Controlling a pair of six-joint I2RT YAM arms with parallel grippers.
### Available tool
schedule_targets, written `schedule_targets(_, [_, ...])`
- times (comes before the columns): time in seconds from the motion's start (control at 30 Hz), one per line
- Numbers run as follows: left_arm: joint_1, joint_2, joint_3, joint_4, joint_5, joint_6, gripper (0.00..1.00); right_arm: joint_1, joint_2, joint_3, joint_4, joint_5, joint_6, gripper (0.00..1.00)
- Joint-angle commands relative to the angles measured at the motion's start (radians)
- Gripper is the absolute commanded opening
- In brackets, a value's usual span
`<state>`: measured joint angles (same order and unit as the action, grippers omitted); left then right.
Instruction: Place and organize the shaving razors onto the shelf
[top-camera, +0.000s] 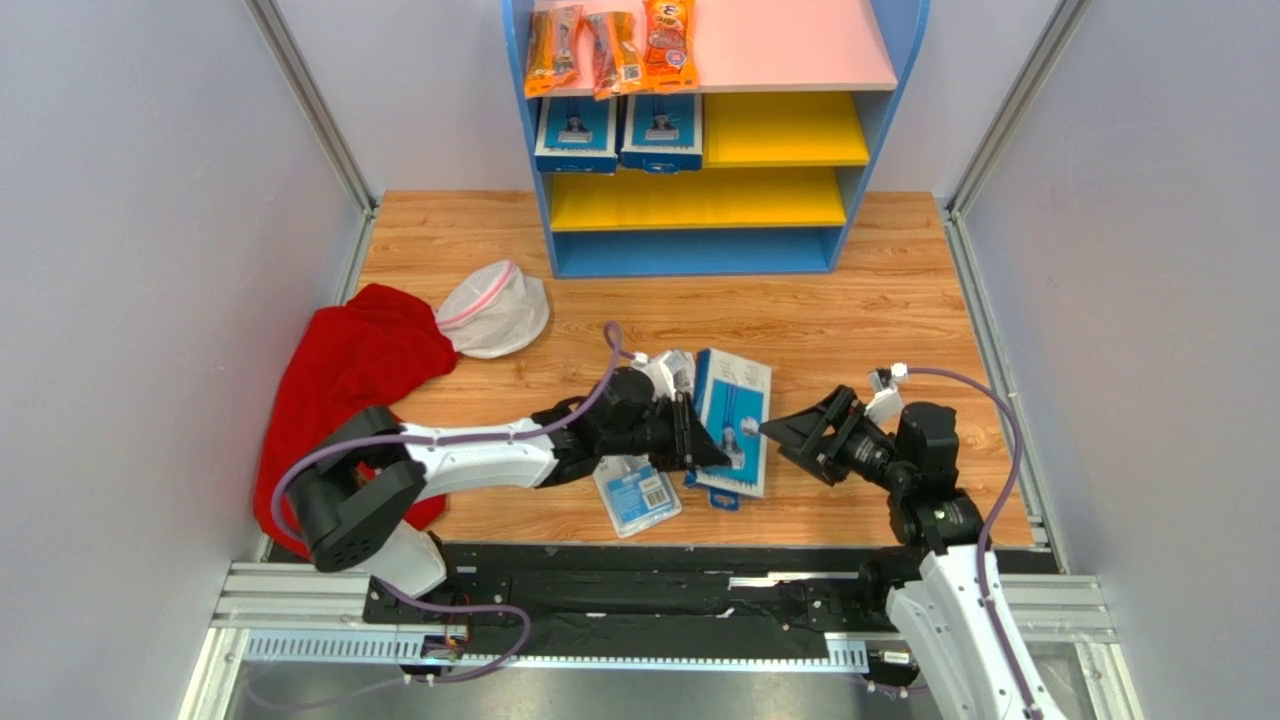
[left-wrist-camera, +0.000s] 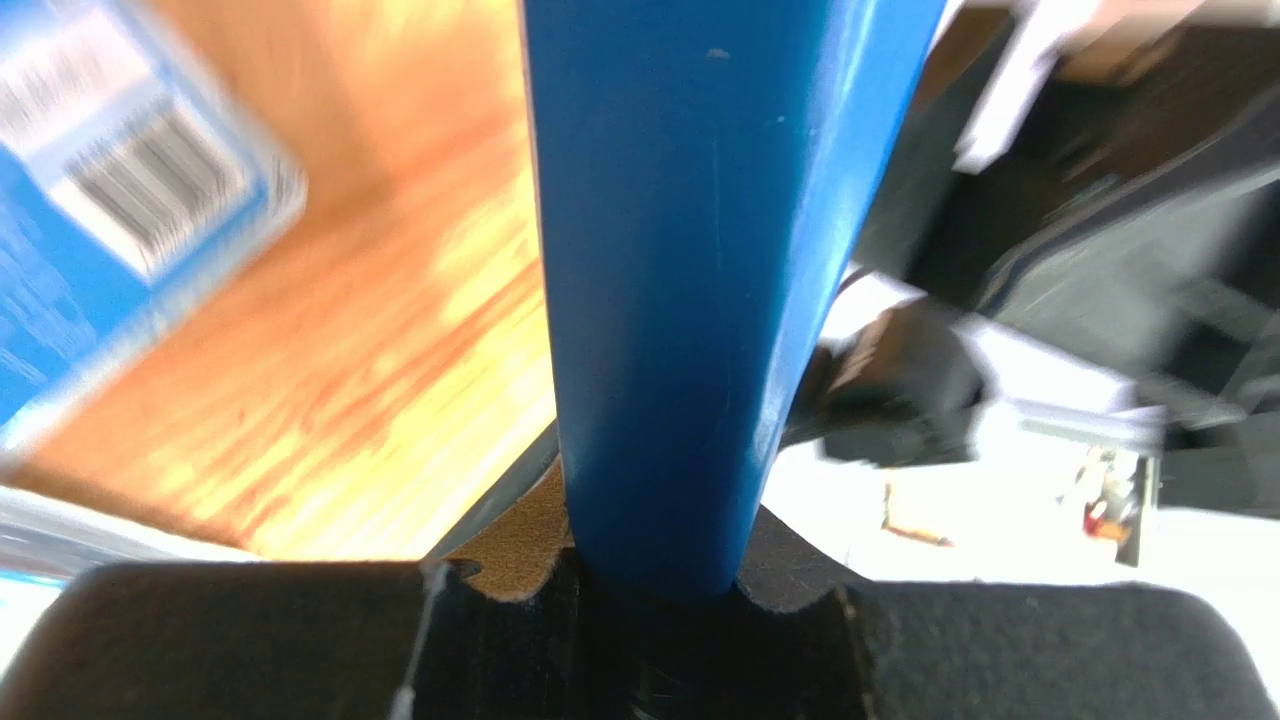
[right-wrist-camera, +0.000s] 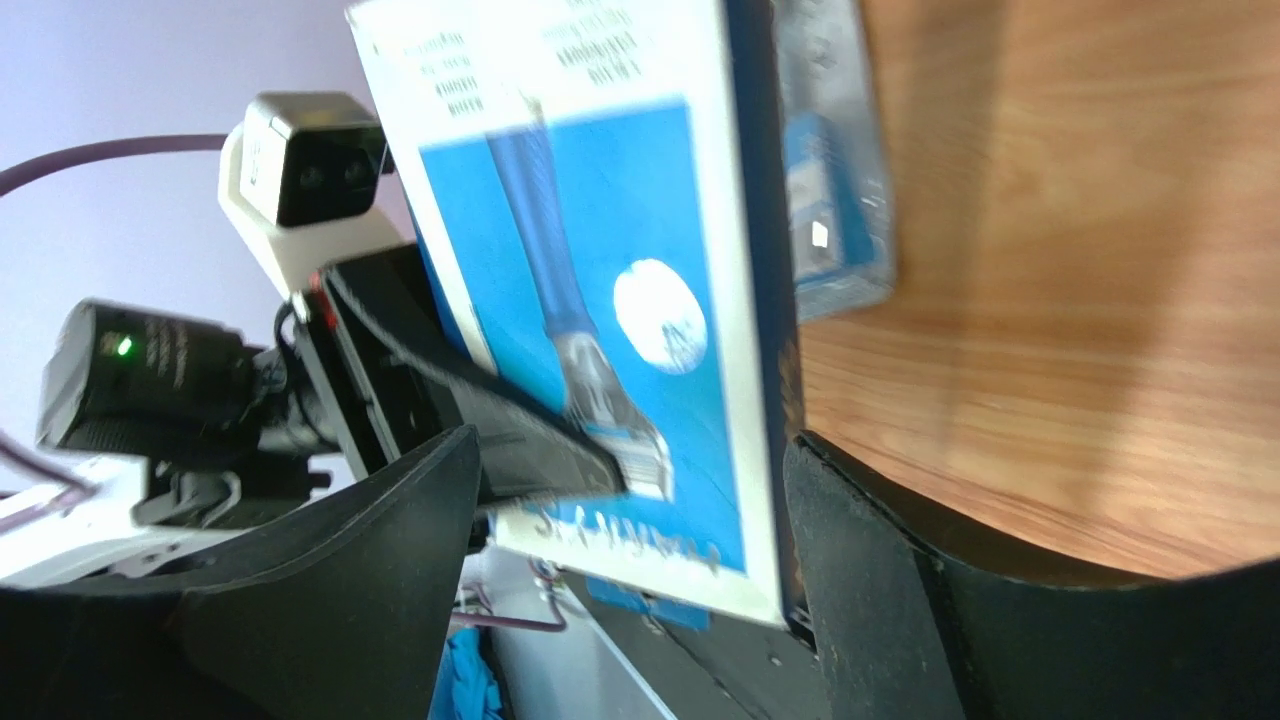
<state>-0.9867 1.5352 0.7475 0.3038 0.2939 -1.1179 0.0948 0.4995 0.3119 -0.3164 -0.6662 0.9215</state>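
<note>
My left gripper (top-camera: 703, 435) is shut on the edge of a large blue razor pack (top-camera: 736, 402) and holds it tilted in the air above the wood table. In the left wrist view the pack (left-wrist-camera: 691, 270) runs edge-on out of the shut gripper (left-wrist-camera: 661, 578). My right gripper (top-camera: 784, 435) is open just right of the pack. In the right wrist view the pack's face (right-wrist-camera: 601, 225) stands between its spread fingers (right-wrist-camera: 376, 555). A smaller paler pack (top-camera: 637, 495) lies flat beside my left gripper. Two packs (top-camera: 579, 132) (top-camera: 663, 131) stand on the shelf's (top-camera: 842, 135) upper yellow board.
Orange snack packets (top-camera: 609, 45) lie on the pink top board. A red cloth (top-camera: 353, 375) and a white mesh pouch (top-camera: 496, 308) lie at the left. Another pack shows behind my left wrist (top-camera: 669, 368). Grey walls close in both sides.
</note>
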Motion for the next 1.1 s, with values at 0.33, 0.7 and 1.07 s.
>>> schedule_targets(0.33, [0.103,-0.029,0.013,0.463,-0.027,-0.22,0.0,0.02,-0.366,-0.189,0.35,0.02,0.402,0.78])
schedule_targets(0.7, [0.103,0.195,0.021,0.876,0.057,-0.395,0.0,0.026,-0.361,-0.244,0.439,0.042,0.471,0.75])
schedule_targets(1.07, [0.103,0.197,0.058,0.856,0.086,-0.381,0.0,0.026,-0.412,-0.24,0.339,0.074,0.445,0.74])
